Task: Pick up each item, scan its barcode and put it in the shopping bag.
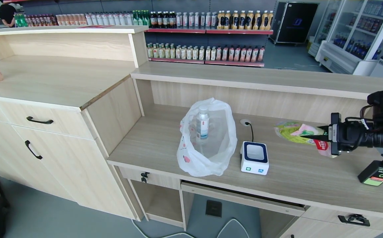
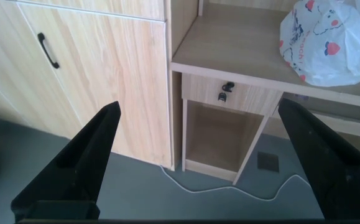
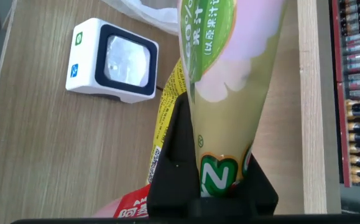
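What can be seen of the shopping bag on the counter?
The shopping bag is thin, translucent white plastic with small red prints, crumpled, its mouth open upward. It rests on the lower wooden counter, close beside the white scanner, on that one's left. A clear bottle with a pale cap stands upright inside it.

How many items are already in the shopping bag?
1: a bottle standing upright inside the shopping bag; the bag's folds may hide more.
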Available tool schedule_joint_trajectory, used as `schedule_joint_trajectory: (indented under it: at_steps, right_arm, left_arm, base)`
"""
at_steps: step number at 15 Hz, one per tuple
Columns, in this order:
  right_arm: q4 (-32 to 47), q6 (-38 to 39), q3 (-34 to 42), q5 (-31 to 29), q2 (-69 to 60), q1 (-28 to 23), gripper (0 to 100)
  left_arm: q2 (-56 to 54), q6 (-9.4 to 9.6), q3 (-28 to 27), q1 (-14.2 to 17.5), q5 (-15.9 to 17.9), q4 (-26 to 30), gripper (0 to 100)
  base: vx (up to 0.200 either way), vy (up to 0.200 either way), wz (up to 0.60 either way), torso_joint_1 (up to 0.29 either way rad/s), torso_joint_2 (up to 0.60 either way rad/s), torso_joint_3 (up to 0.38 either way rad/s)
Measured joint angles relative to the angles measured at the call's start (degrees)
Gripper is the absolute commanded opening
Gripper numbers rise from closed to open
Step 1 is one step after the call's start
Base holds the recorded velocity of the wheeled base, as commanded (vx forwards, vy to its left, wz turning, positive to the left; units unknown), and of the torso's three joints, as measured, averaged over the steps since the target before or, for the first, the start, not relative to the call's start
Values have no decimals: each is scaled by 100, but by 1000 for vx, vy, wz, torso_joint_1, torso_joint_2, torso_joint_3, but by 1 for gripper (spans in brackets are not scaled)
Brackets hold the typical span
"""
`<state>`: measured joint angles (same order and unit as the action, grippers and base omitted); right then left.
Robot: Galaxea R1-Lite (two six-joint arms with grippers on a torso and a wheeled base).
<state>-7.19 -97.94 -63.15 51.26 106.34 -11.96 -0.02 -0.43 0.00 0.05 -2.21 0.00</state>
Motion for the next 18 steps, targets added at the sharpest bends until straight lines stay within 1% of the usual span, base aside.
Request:
schedule_joint_trajectory:
  at_steps: [3, 7, 13, 18]
  right_arm:
    - [9, -27, -33, 205, 116, 116, 0]
    - [20, -323, 11, 233, 174, 289, 0]
    - [49, -763, -11, 213, 245, 262, 0]
    - [512, -1357, -13, 200, 352, 251, 0]
  left_arm:
    - [0, 0, 0, 5, 2, 0, 100]
    - [0, 0, 0, 0, 0, 0, 100]
    - [0, 0, 0, 2, 0, 0, 100]
    - [0, -4, 0, 2, 0, 0, 100]
  base:
    - [0, 0, 0, 0, 0, 0]
    - [0, 0, 0, 0, 0, 0]
    - [0, 0, 0, 0, 0, 0]
    - [0, 0, 0, 0, 0, 0]
